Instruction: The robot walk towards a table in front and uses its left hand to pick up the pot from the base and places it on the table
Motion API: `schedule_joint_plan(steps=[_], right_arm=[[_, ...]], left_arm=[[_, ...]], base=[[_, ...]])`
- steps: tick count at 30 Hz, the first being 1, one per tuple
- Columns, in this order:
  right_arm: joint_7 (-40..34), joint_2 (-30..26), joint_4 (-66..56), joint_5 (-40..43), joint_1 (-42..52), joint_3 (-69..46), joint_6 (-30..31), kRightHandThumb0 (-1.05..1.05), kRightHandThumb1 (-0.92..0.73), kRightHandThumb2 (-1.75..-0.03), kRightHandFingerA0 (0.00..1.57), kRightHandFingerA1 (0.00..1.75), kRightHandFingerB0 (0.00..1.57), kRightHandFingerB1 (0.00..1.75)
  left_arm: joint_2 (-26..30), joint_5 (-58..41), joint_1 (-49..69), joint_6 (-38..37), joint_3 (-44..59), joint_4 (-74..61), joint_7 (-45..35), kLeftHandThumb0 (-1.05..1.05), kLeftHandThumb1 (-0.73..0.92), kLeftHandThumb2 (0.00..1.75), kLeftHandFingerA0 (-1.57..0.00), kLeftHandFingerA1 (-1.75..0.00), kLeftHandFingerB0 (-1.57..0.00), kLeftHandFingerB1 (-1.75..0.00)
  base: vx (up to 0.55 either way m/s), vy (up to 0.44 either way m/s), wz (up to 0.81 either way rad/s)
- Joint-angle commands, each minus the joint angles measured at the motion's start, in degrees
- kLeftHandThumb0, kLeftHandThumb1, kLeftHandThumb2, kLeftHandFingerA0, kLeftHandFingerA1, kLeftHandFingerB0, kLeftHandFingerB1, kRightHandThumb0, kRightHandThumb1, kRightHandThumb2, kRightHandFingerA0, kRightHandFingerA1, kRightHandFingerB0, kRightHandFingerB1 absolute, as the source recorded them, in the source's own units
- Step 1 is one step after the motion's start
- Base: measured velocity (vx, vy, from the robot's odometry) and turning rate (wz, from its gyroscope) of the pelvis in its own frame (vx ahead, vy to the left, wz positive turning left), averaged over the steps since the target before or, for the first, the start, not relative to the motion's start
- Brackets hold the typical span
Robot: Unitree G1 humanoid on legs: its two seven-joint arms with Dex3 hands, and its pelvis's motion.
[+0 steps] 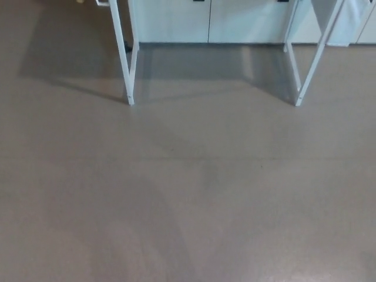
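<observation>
In the head view you look down on a grey floor [188, 194]. At its far edge stand two white supports of the worktop, a left leg frame [122, 59] and a right leg frame [317, 59], each made of two struts meeting at the floor. One row of white cabinets [176, 20] runs behind them. The pot is out of frame, as are the left robot hand and the right robot hand, so you cannot tell their state.

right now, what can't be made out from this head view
- Table top: head view, cut off by the top edge; only the white table legs show.
- Pot and base: outside the frame, so their place cannot be told.
- Both hands: not in view.
- Cabinets: only lower fronts show, the rest cut by the top edge.
</observation>
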Motion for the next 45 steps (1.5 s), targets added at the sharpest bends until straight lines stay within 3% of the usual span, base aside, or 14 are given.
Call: schedule_joint_plan(steps=[1,9,23,32,33,34,37,38,39,45], right_arm=[[-0.2,-0.46,0.01,-0.4,-0.84,0.28,0.93,-0.39,-0.47,-0.73,0.67,0.58,0.48,0.51],[0.09,-0.49,0.3,0.24,0.04,-0.32,0.16,-0.38,-0.46,-0.73,0.69,0.6,0.5,0.52],[0.69,-0.6,0.24,0.0,0.53,-0.24,0.42,-0.38,-0.47,-0.73,0.69,0.6,0.5,0.53],[0.13,-0.92,0.23,-1.03,1.02,1.07,-0.18,-0.4,-0.46,-0.75,0.7,0.61,0.52,0.55],[-0.07,-0.84,0.35,-0.97,0.98,1.09,-0.26,-0.33,-0.56,-0.56,0.78,0.53,0.58,0.45],[0.42,-0.78,0.48,-0.48,1.02,0.72,-0.56,-0.4,-0.45,-0.75,0.68,0.62,0.51,0.55],[-0.22,-0.84,0.39,-1.08,1.2,1.25,-0.7,-0.41,-0.45,-0.76,0.68,0.62,0.51,0.55],[-0.17,-0.74,0.35,-0.91,1.07,1.16,-0.39,-0.4,-0.45,-0.76,0.67,0.62,0.51,0.55],[-0.11,-0.65,0.33,-0.85,1.06,1.17,-0.28,-0.34,-0.56,-0.56,0.71,0.49,0.56,0.43],[-0.16,-0.65,0.24,-1.11,1.29,1.57,-0.25,-0.35,-0.57,-0.57,0.75,0.51,0.59,0.44]], left_arm=[[0.7,-0.74,-0.66,-0.84,0.24,0.13,0.87,-0.04,0.48,0.52,-0.67,-0.48,-0.55,-0.42],[0.94,0.69,0.68,-2.49,-1.05,-0.61,1.03,-0.12,0.47,0.54,-0.67,-0.48,-0.53,-0.42],[0.63,-1.02,0.97,-2.7,-0.45,1.0,-0.19,-0.09,0.46,0.54,-0.64,-0.48,-0.51,-0.42],[0.55,-0.63,2.39,-3.87,-0.3,1.27,-0.83,-0.09,0.5,0.54,-0.67,-0.48,-0.5,-0.4],[0.56,-0.71,2.15,-3.8,-0.17,1.8,-0.57,-0.08,0.5,0.54,-0.69,-0.48,-0.51,-0.41],[0.58,-0.69,2.08,-3.93,-0.19,2.03,-0.48,-0.07,0.5,0.54,-0.69,-0.48,-0.51,-0.41],[0.56,-0.91,2.09,-4.02,-0.07,1.99,-0.42,-0.09,0.49,0.54,-0.66,-0.48,-0.53,-0.42],[0.6,-1.12,2.12,-3.59,-0.01,1.66,-0.77,-0.09,0.5,0.54,-0.65,-0.48,-0.52,-0.41],[0.72,-1.22,1.99,-3.46,0.08,1.83,-0.97,-0.08,0.48,0.53,-0.65,-0.48,-0.53,-0.41],[0.99,-0.31,2.97,-4.93,-0.64,1.02,-0.91,-0.09,0.5,0.54,-0.69,-0.48,-0.52,-0.41]], base=[[0.2,0.36,0.02],[0.23,0.077,0.04],[0.27,-0.095,0.12],[0.35,0.149,-0.17],[0.33,0.186,0.02],[0.34,0.155,-0.02],[0.3,0.111,0.05],[0.33,0.067,0.11],[0.31,0.014,0.09],[0.37,-0.059,0.2]])
